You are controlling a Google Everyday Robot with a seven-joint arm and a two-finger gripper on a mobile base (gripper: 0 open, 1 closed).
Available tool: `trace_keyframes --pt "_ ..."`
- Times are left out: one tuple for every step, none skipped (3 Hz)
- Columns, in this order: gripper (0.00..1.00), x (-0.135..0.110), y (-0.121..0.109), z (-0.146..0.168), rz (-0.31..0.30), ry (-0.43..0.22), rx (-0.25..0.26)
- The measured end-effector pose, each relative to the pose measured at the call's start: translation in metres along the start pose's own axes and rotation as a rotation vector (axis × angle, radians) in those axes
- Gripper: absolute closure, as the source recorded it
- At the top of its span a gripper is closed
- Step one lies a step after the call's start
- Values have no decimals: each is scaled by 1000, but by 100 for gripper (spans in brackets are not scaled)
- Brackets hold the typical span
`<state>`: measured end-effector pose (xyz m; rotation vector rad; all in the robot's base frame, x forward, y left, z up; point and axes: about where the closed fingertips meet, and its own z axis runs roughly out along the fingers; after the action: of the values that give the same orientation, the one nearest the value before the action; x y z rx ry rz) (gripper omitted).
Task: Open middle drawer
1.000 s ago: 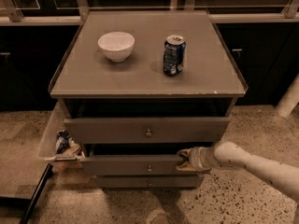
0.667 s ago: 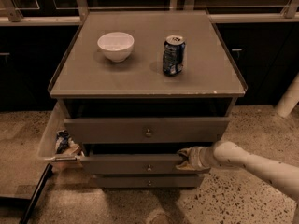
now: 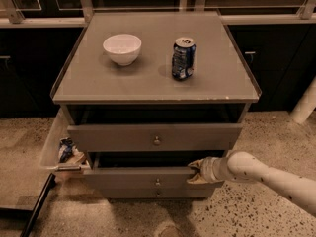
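The grey cabinet (image 3: 148,78) has three drawers, one above the other. The middle drawer (image 3: 133,178) is the mid-sized grey front with a small brass knob (image 3: 158,182). It stands slightly out, with a dark gap above it. The top drawer (image 3: 123,137), the widest, is also pulled out a little. The bottom drawer (image 3: 133,192) is the narrowest. My gripper (image 3: 194,172) reaches in from the right on a white arm (image 3: 266,174). It sits at the top right edge of the middle drawer's front, right of the knob.
A white bowl (image 3: 122,48) and a blue soda can (image 3: 183,58) stand on the cabinet top. A clear side bin (image 3: 52,149) with snack packets (image 3: 66,152) hangs on the cabinet's left. A white post (image 3: 305,102) stands at the right and a dark bar (image 3: 37,206) at the lower left.
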<state>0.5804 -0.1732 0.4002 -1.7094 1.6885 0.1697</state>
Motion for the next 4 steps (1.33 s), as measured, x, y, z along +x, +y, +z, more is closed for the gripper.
trace_keyframes --pt "58 -1 0 1 0 -1 0" --pt "60 -3 8 4 4 -24 -27" --pt "84 -3 14 1 9 -36 -36" --pt "100 -5 13 -2 9 -36 -36"
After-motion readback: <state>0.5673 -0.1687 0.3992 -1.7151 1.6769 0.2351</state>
